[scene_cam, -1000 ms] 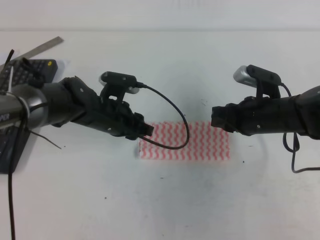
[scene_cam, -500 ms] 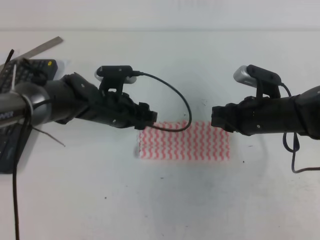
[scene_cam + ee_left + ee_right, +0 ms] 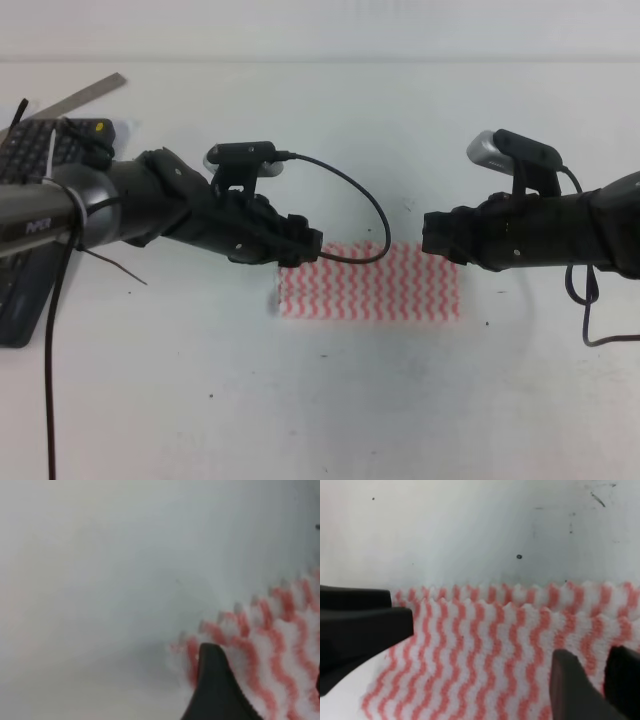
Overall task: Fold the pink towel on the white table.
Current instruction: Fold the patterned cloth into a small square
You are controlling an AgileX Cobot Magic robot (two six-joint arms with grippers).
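1. Left black gripper (image 3: 308,243) hangs at the upper left corner of the thin pink-and-white zigzag-striped towel (image 3: 370,281). Its wrist view shows one dark fingertip (image 3: 214,680) over that corner's scalloped edge, and whether the jaws stand apart or together cannot be told.
2. Right black gripper (image 3: 430,236) sits at the towel's upper right corner. In its wrist view two dark fingers (image 3: 572,690) stand wide apart, low over the striped cloth; they pinch no cloth.
3. That towel lies folded into a flat, wide rectangle near the middle of the plain white tabletop (image 3: 330,400), its long sides running left to right. The right wrist view shows two layers, the upper layer's wavy edge (image 3: 490,607) lying just inside the far edge of the lower one.
4. A thin black cable (image 3: 360,205) loops from the left arm's camera across the towel's upper left part.
5. A dark grey keyboard (image 3: 30,180) lies at the far left edge of the table, partly hidden behind the left arm, with a flat grey metal ruler (image 3: 80,97) beyond it.
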